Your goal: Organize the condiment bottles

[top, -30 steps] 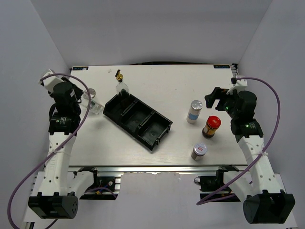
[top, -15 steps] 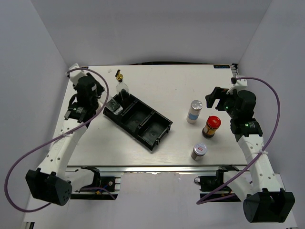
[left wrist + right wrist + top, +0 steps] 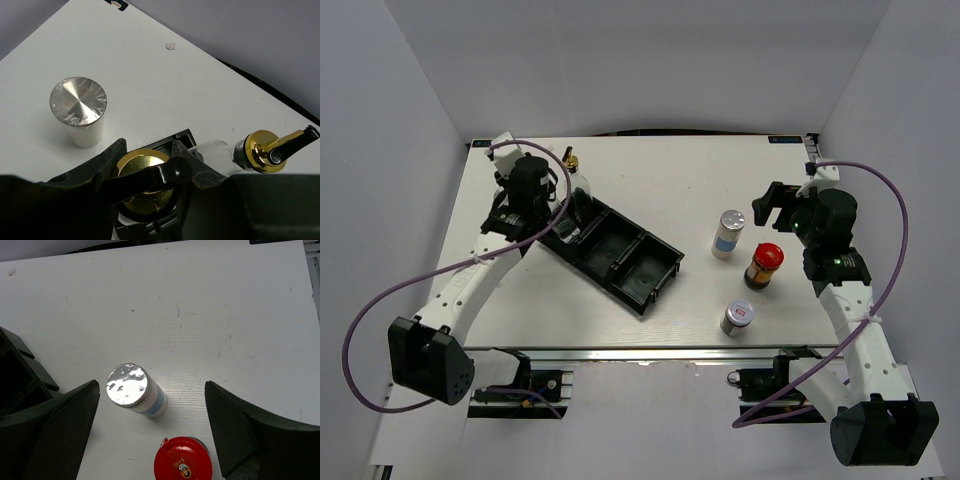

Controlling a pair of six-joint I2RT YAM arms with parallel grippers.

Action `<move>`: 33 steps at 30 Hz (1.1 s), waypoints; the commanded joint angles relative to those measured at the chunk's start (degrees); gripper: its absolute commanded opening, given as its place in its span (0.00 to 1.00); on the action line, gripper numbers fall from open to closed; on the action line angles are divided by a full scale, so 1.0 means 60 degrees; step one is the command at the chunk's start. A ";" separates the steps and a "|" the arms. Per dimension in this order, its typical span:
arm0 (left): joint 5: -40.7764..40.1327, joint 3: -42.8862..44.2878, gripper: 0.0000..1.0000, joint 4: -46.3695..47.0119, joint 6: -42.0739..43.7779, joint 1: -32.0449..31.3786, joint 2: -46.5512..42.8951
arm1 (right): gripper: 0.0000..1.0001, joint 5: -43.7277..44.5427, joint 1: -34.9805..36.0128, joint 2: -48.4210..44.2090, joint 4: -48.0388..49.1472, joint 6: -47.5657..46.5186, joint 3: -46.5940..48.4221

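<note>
Left fingers (image 3: 107,162) pinch a gold-cap bottle (image 3: 145,182) at the tray (image 3: 645,275) end; its glass is hidden under the cap, so can't tell if it's seated. Silver-lidded shaker (image 3: 78,107) stands to their left, second gold-spout bottle (image 3: 262,150) to their right, body half behind a finger. Right fingers (image 3: 55,425) spread, empty: silver-lidded jar (image 3: 132,387) between them, red-lidded jar (image 3: 182,462) cut off below.

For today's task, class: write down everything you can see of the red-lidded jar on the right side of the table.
The red-lidded jar is small and round, with a glossy red lid bearing a small printed emblem over a dark body. It stands upright on the white table, between a taller silver-lidded shaker and a shorter silver-lidded jar, apart from both. Only the table touches it. The right gripper hovers open just beyond it.
</note>
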 commanded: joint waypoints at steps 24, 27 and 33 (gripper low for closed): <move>-0.1007 0.1061 0.39 0.0786 0.0596 -0.0586 0.1478 | 0.89 0.0140 -0.0021 0.0162 0.0140 -0.0176 0.0349; -0.1079 0.1296 0.51 0.0494 0.0626 -0.0659 0.1595 | 0.90 0.0140 -0.0006 0.0147 0.0140 -0.0191 0.0349; -0.1153 0.1515 0.58 0.0244 0.0743 -0.0762 0.1654 | 0.89 0.0082 -0.0021 0.0176 0.0125 -0.0191 0.0349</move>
